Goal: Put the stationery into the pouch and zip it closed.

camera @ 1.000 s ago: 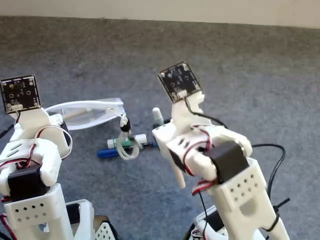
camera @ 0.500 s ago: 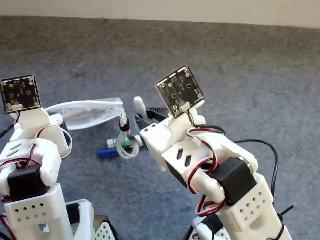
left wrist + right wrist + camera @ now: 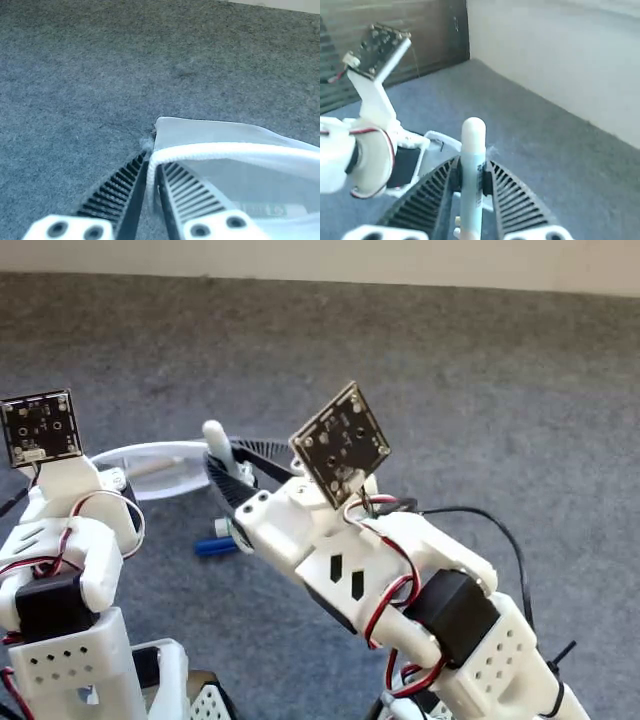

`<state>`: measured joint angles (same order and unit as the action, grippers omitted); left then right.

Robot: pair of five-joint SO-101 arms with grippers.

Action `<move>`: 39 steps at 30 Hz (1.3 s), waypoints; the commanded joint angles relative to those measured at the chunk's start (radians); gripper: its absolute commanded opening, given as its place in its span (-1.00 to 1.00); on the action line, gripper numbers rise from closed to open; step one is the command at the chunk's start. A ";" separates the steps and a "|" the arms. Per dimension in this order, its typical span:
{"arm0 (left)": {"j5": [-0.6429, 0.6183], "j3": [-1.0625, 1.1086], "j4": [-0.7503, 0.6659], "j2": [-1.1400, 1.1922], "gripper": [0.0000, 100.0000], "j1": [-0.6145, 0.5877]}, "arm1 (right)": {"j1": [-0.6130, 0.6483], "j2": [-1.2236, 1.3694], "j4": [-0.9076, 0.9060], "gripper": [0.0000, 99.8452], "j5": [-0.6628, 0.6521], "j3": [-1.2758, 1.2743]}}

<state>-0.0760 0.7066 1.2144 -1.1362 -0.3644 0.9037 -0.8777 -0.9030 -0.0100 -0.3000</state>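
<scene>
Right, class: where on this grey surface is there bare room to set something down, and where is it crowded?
Bare: the grey surface beyond the pouch up to the far wall, and the right arm's outer side. Crowded: between the arms, where the left gripper pinches the pouch, the right gripper holds a white pen, and a blue pen lies.

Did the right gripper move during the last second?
Yes. In the high view the right gripper, holding a white pen, went left: from right of the blue pen to the end of the pouch.
</scene>
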 commanded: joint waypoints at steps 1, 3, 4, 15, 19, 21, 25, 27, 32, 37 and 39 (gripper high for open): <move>0.006 -0.005 -0.005 0.001 -0.99 -0.012 | 0.015 -0.021 0.125 -0.99 0.003 0.013; 0.006 -0.005 -0.005 0.001 -0.99 -0.012 | 0.015 -0.021 0.186 -0.99 0.003 0.008; 0.006 -0.005 -0.005 0.001 -0.99 -0.012 | 0.015 -0.021 0.213 -0.99 0.003 0.008; 0.006 -0.005 -0.008 0.001 -0.99 -0.012 | 0.015 0.016 0.467 -0.99 0.003 -0.036; 0.006 -0.005 -0.008 0.001 -0.99 -0.012 | 0.015 0.067 0.611 -0.99 0.003 -0.120; 0.008 -0.005 -0.006 0.001 -0.99 -0.012 | 0.015 0.084 0.674 -0.99 0.003 -0.168; 0.008 -0.005 -0.005 0.001 -0.99 -0.013 | 0.012 0.101 0.791 -0.99 0.003 -0.257; 0.008 -0.005 -0.005 0.001 -0.99 -0.013 | 0.010 0.102 0.857 -0.99 0.002 -0.306; 0.008 -0.005 -0.005 0.001 -0.99 -0.013 | -0.013 0.094 1.026 -0.99 0.002 -0.418; 0.008 -0.005 -0.005 0.001 -0.99 -0.013 | -0.013 0.094 1.079 -0.99 0.002 -0.486; 0.008 -0.005 -0.005 0.001 -0.99 -0.013 | -0.012 0.094 1.081 -0.99 0.002 -0.510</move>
<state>-0.0760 0.7066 1.2144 -1.1362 -0.3644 0.9053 -0.7718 0.1465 -0.0100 -0.8032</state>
